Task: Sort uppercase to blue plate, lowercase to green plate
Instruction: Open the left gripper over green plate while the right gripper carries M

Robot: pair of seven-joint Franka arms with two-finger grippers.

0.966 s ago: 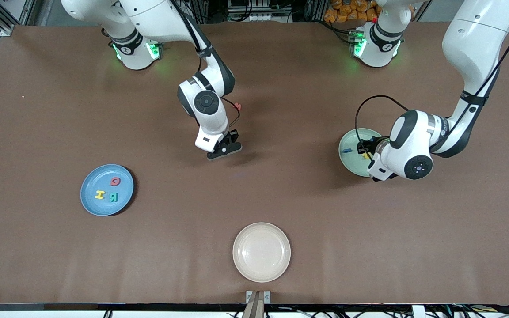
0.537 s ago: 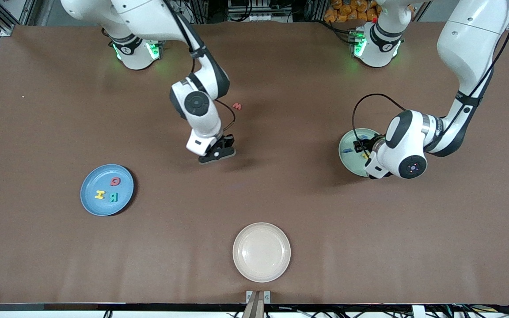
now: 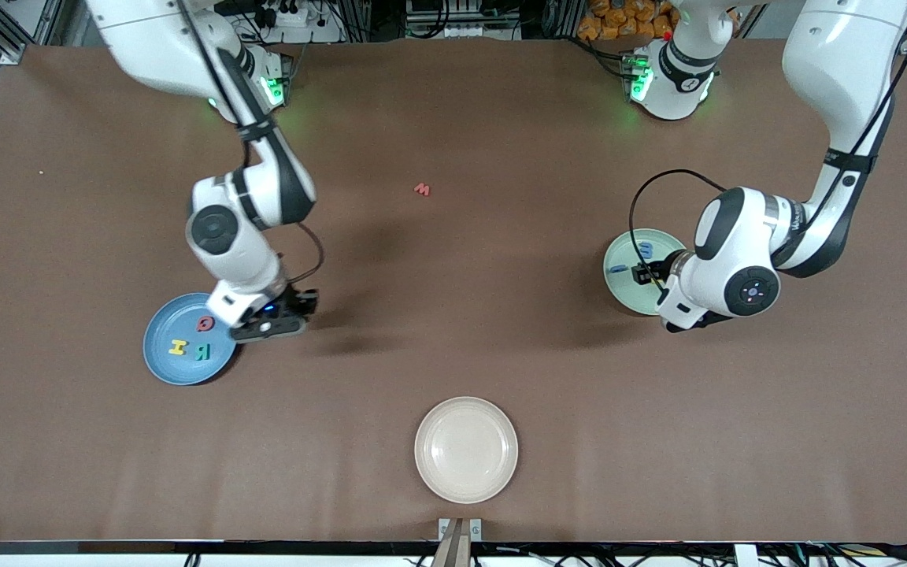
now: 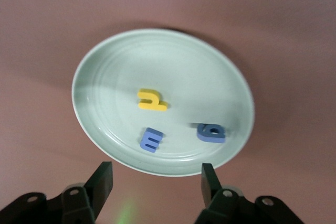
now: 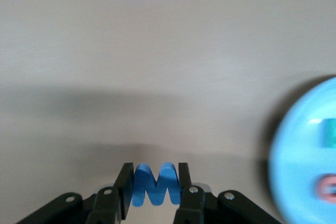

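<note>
My right gripper (image 5: pixel 156 174) is shut on the blue uppercase W (image 5: pixel 156 182). It hangs over the table just beside the blue plate (image 3: pixel 162 358), at the rim toward the middle of the table (image 3: pixel 271 321). The red Q (image 3: pixel 205 323), yellow H (image 3: pixel 177 346) and teal R (image 3: pixel 201 352) lie in that plate. My left gripper (image 4: pixel 157 171) stands open and empty above the green plate (image 4: pixel 105 77), near its rim. In that plate lie a yellow lowercase letter (image 4: pixel 151 100), a blue m (image 4: pixel 151 139) and a dark blue letter (image 4: pixel 211 132). A small red w (image 3: pixel 422 189) lies alone on the table.
A cream plate (image 3: pixel 465 449) sits empty near the front camera's edge of the table, midway between the arms. The brown tabletop stretches bare between the plates.
My right arm swung from the table's middle to the blue plate's rim, carrying the W. The left gripper opened over the green plate, and the blue m now lies in it.
</note>
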